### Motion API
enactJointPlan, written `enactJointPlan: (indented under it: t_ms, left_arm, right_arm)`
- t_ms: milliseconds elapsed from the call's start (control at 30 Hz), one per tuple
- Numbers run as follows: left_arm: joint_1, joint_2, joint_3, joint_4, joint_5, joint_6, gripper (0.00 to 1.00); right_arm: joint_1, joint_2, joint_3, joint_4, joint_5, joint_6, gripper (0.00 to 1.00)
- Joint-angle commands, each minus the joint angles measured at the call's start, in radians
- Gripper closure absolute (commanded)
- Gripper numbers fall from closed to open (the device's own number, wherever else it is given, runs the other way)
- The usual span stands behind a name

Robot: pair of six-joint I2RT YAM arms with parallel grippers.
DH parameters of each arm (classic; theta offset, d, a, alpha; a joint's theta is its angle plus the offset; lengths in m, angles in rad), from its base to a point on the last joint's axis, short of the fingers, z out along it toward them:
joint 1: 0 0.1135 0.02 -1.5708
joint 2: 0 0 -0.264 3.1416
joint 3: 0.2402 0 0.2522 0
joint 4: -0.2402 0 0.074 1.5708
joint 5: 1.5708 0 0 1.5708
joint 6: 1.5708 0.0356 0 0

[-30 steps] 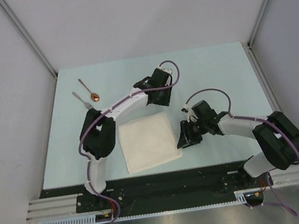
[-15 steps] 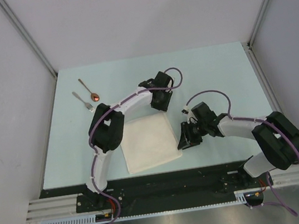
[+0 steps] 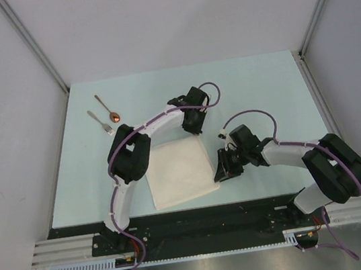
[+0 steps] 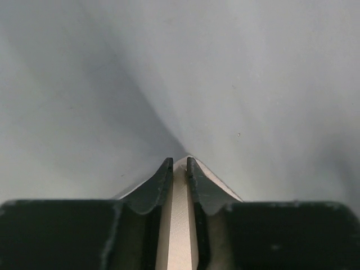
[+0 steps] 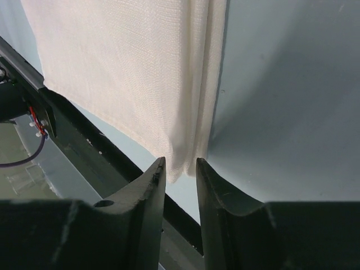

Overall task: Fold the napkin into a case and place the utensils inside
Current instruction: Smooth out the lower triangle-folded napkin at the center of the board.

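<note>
At left pincer [image 4: 179, 161]: closed down within the last second, far right corner of napkin [image 3: 178, 174] pinched between tips. At right pincer [image 5: 180, 164]: narrowed slightly, astride near right corner; clamped or not, cannot tell. Napkin flat on bench [image 3: 262, 89] between arms, no case yet. Far left: fork [image 3: 100, 122], spoon [image 3: 106, 107]. Judged: first fold imminent.

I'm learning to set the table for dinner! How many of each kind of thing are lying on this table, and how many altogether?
napkin: 1
fork: 1
spoon: 1
Total: 3
</note>
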Motion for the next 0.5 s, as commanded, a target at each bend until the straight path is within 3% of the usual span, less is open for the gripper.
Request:
enactJointPlan:
  t_ms: [0, 167, 467]
  left_arm:
    - [0.008, -0.004, 0.025, 0.008, 0.016, 0.005, 0.84]
    - [0.009, 0.001, 0.031, 0.011, 0.022, 0.0, 0.98]
    - [0.015, 0.029, 0.045, 0.015, 0.018, -0.035, 1.0]
  right_arm:
    - [0.007, 0.006, -0.002, 0.012, 0.015, 0.004, 0.69]
    - [0.012, -0.015, -0.013, 0.001, 0.013, 0.007, 0.78]
    - [0.024, -0.043, -0.062, 0.038, -0.01, 0.041, 0.87]
